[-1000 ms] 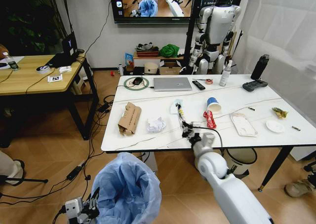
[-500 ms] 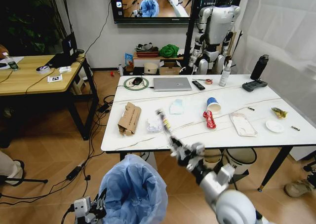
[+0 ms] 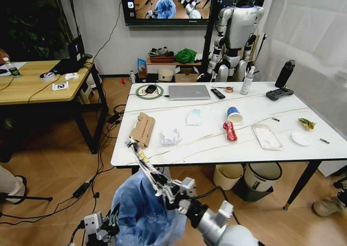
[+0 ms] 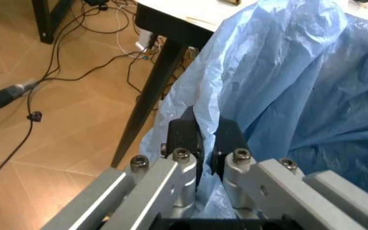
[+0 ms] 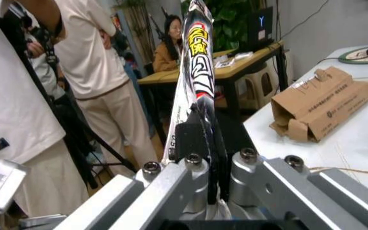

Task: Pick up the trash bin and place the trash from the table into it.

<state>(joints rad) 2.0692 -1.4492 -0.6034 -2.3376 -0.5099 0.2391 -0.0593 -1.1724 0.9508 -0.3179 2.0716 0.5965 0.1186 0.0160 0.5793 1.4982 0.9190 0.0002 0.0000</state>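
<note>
The trash bin (image 3: 142, 211), puffed with a light-blue bag (image 4: 299, 81), hangs low in front of the table (image 3: 179, 155). My left gripper (image 3: 104, 225) (image 4: 204, 143) is shut on its bag-covered rim. My right gripper (image 3: 166, 191) (image 5: 204, 143) is shut on a long printed wrapper (image 3: 142, 158) (image 5: 197, 72), which tilts up over the bin's mouth. On the table lie a crushed cardboard box (image 3: 142, 129) (image 5: 318, 103), crumpled white paper (image 3: 171, 136), a pale packet (image 3: 194, 117), a blue-white cup (image 3: 234, 115), a red wrapper (image 3: 230, 131), a flat white packet (image 3: 267, 136) and a small plate (image 3: 301, 138).
A silver laptop (image 3: 188, 91), black remote (image 3: 217, 93), controller (image 3: 280, 94) and dark bottle (image 3: 285, 72) sit at the table's back. A cream bin (image 3: 227, 175) and dark bin (image 3: 259, 178) stand under it. A wooden desk (image 3: 38, 81) is at left; cables lie on the floor.
My right gripper has carried the long wrapper off the table's front edge, up and to the left, to above the bin. The bin has shifted slightly right.
</note>
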